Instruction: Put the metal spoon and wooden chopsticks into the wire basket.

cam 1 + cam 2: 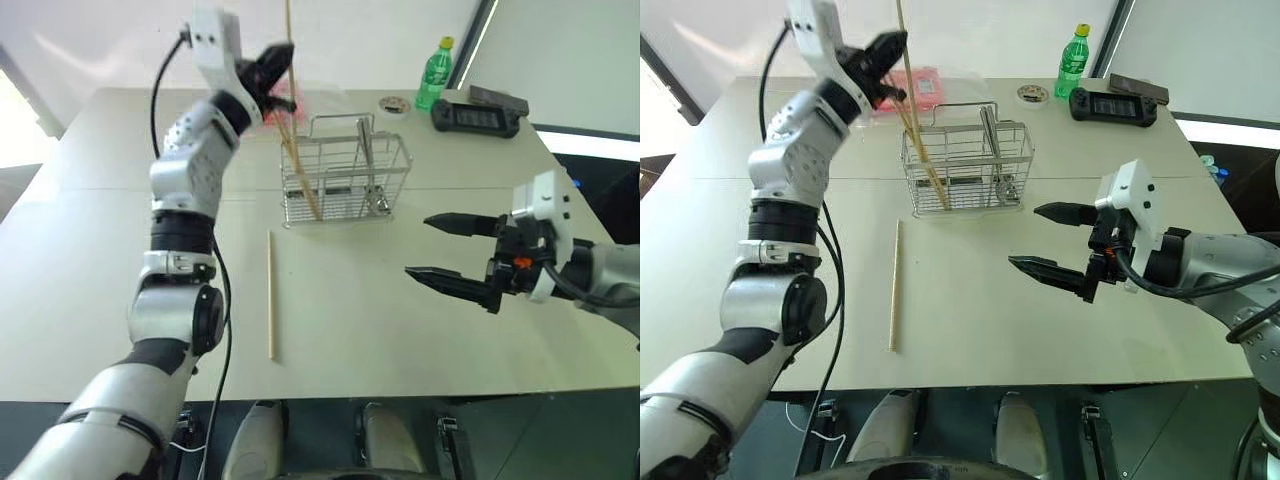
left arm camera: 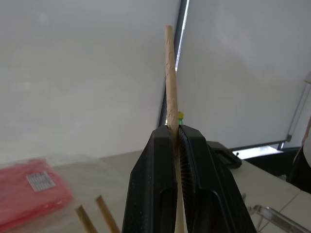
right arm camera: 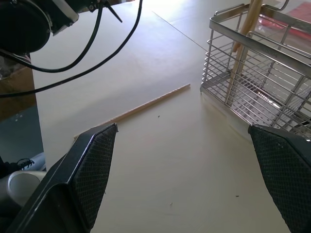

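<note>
Clamping one upright chopstick [image 1: 290, 30] above the wire basket [image 1: 345, 180], the raised left pincer [image 1: 272, 68] grips it; right pincer [image 1: 440, 250] hangs spread wide over the worktop [image 1: 400, 330].

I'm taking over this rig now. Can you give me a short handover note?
Left hand: shut on one chopstick, raised over the basket.
Right hand: open, empty, hovering right of the basket.
Done: spoon and two chopsticks stand in the basket.
Left: drop the held chopstick in, then fetch the last chopstick lying on the table.
</note>
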Controlling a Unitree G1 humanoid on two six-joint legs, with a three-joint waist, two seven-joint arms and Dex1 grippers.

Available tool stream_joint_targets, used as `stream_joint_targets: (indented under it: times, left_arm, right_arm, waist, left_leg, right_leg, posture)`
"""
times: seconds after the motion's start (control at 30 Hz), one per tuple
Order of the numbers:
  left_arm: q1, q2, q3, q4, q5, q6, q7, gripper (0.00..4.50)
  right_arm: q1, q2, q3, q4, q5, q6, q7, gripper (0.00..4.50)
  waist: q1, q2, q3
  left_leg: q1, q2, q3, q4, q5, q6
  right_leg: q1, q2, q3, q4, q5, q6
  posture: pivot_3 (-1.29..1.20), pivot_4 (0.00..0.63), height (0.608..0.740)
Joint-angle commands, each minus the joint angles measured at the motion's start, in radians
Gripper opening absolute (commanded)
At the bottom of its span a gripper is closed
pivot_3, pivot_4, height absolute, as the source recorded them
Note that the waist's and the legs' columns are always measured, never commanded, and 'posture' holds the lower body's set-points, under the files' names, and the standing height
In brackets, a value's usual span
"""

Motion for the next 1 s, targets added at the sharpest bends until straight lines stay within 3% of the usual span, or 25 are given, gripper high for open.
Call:
stream_joint_targets:
  times: [0.03, 0.13, 0.33, 0.6, 0.7, 0.87, 1.0]
  left_arm:
    - [0.039, -0.023, -0.017, -0.079, -0.003, -0.002, -0.003, 0.02]
    - [0.070, -0.036, -0.015, -0.106, -0.009, 0.013, 0.011, 1.03]
    - [0.067, -0.008, 0.004, -0.178, -0.041, 0.090, 0.018, 4.09]
    - [0.009, 0.240, 0.029, -0.428, -0.164, 0.530, 0.001, 4.09]
    - [0.002, 0.329, 0.029, -0.484, -0.208, 0.781, 0.028, 4.09]
    - [0.043, 0.395, -0.042, -0.538, -0.135, 1.202, 0.192, 4.09]
    - [0.098, 0.312, -0.016, -0.553, -0.120, 1.342, 0.282, 4.09]
  right_arm:
    - [-0.009, -0.011, -0.042, -0.018, 0.025, -0.001, -0.016, 4.50]
    - [-0.017, -0.012, -0.037, -0.008, 0.026, -0.002, -0.025, 4.50]
    - [-0.041, -0.015, -0.020, 0.018, 0.018, -0.006, -0.025, 4.50]
    - [-0.075, -0.006, 0.015, 0.038, 0.007, -0.010, -0.027, 4.50]
    - [-0.074, -0.001, 0.022, 0.039, 0.002, -0.012, -0.028, 4.50]
    - [-0.066, 0.002, 0.025, 0.041, 0.000, -0.012, -0.026, 4.50]
    - [-0.075, 0.004, 0.036, 0.048, -0.007, -0.014, -0.026, 4.50]
  waist:
    - [0.000, 0.000, 0.000]
    - [0.001, 0.000, 0.000]
    - [-0.001, 0.000, 0.000]
    - [-0.017, 0.000, 0.000]
    - [-0.020, 0.000, 0.000]
    - [-0.025, 0.000, 0.000]
    - [-0.021, 0.000, 0.000]
  left_leg:
    - [0.000, 0.000, 0.000, 0.000, 0.000, 0.000]
    - [0.000, 0.000, 0.000, 0.000, 0.000, 0.000]
    - [0.000, 0.000, 0.000, 0.000, 0.000, 0.000]
    - [0.000, 0.000, -0.001, -0.001, 0.000, 0.000]
    - [0.001, 0.000, -0.001, -0.001, 0.000, 0.000]
    - [0.005, 0.000, -0.002, -0.001, 0.000, 0.000]
    - [0.005, 0.000, -0.002, -0.001, 0.000, 0.000]
  right_leg:
    - [0.000, 0.000, 0.000, 0.000, 0.000, 0.000]
    - [0.000, 0.000, 0.000, 0.000, 0.000, 0.000]
    - [0.000, 0.000, 0.000, 0.000, 0.000, 0.000]
    - [0.000, 0.001, 0.000, 0.001, 0.000, 0.000]
    - [0.001, 0.001, 0.000, 0.001, 0.000, 0.000]
    - [0.004, 0.001, 0.000, 0.001, 0.000, 0.000]
    - [0.003, 0.001, 0.000, 0.001, 0.000, 0.000]
  posture:
    - [0.00, 0.150, 0.721]
    - [0.00, 0.150, 0.721]
    - [0.00, 0.150, 0.721]
    - [0.00, 0.150, 0.721]
    - [0.00, 0.150, 0.721]
    - [0.00, 0.150, 0.721]
    - [0.00, 0.150, 0.721]
